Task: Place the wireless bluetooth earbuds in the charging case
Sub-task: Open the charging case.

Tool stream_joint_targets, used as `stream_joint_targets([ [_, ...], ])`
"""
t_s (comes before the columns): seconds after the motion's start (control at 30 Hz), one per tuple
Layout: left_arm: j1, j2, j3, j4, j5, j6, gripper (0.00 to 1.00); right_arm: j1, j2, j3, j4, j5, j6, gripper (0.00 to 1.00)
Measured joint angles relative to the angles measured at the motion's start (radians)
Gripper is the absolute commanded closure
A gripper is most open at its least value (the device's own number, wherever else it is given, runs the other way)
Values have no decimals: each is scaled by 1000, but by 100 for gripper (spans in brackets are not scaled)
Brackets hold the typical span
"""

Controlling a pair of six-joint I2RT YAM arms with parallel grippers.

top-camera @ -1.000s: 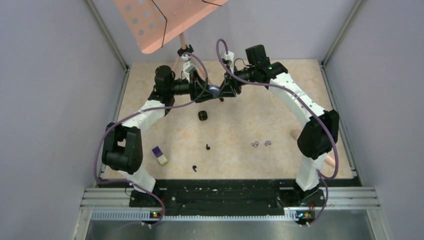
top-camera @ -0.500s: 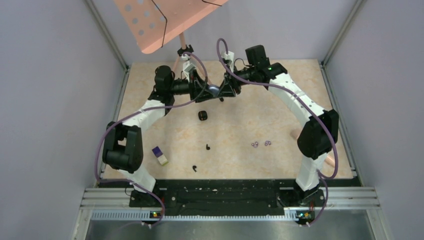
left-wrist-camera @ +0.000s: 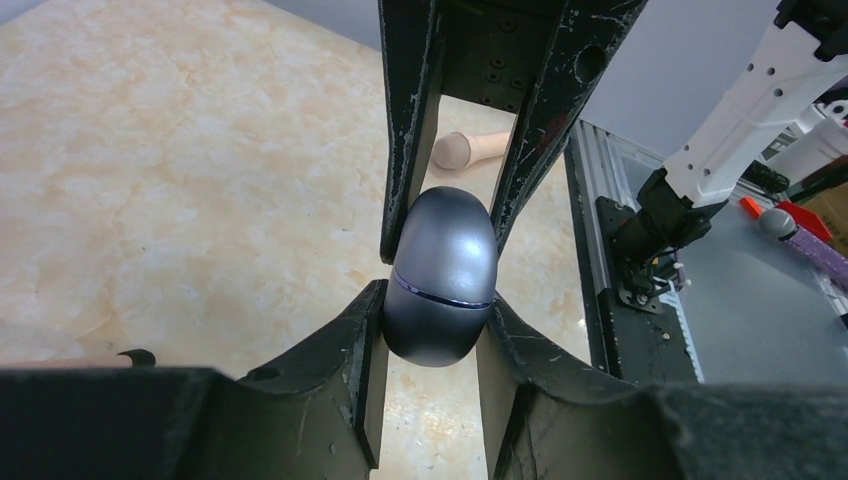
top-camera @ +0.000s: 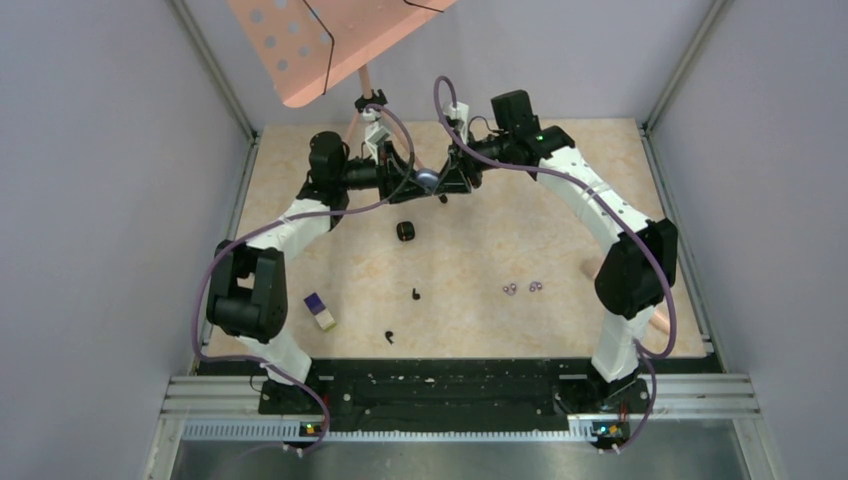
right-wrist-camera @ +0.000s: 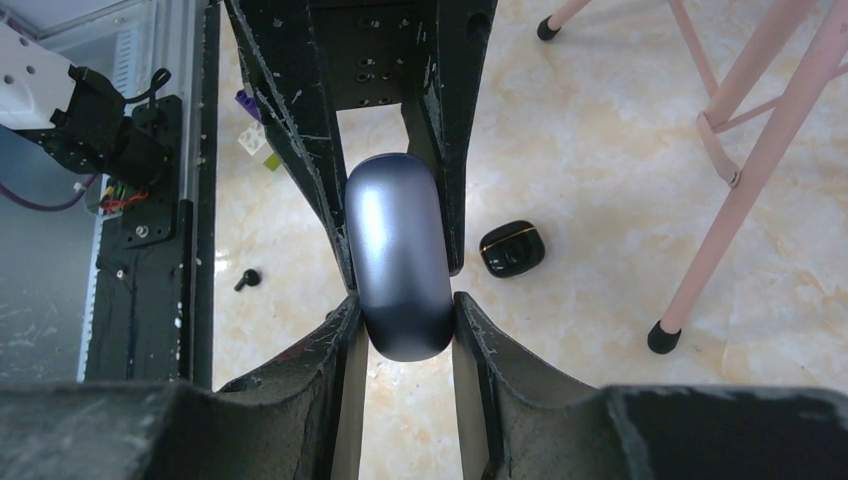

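Note:
Both grippers are shut on one grey-blue oval charging case (top-camera: 429, 180), held closed in the air at the far middle of the table. My left gripper (top-camera: 415, 181) grips one end (left-wrist-camera: 441, 275). My right gripper (top-camera: 443, 181) grips the other end (right-wrist-camera: 397, 250). Two black comma-shaped earbuds (top-camera: 416, 294) (top-camera: 389, 337) lie on the table in front. One of them shows in the right wrist view (right-wrist-camera: 247, 279). Two pale purple earbuds (top-camera: 510, 289) (top-camera: 535, 286) lie to the right of them. A small black case (top-camera: 405, 231) sits closed below the grippers (right-wrist-camera: 511, 248).
A purple-and-cream block (top-camera: 320, 311) lies near the left arm. A pink stand (top-camera: 365, 95) with a perforated plate rises at the back, its legs (right-wrist-camera: 700, 250) close to the grippers. A wooden peg (top-camera: 590, 270) lies by the right arm.

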Motion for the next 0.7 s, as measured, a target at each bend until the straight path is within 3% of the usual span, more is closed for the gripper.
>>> stream_joint_targets([
  [0.1, 2, 9, 0, 11, 10, -5, 90, 0, 0, -5, 2, 2, 8, 76],
  [0.17, 3, 14, 0, 22, 14, -11, 93, 0, 0, -6, 2, 5, 8, 72],
  [0.3, 5, 23, 0, 47, 22, -28, 100, 0, 0, -6, -2, 9, 6, 47],
  [0.37, 5, 25, 0, 61, 27, -43, 100, 0, 0, -6, -5, 13, 5, 41],
  [0.7, 6, 36, 0, 97, 53, -48, 100, -5, 0, -6, -3, 12, 42, 41],
])
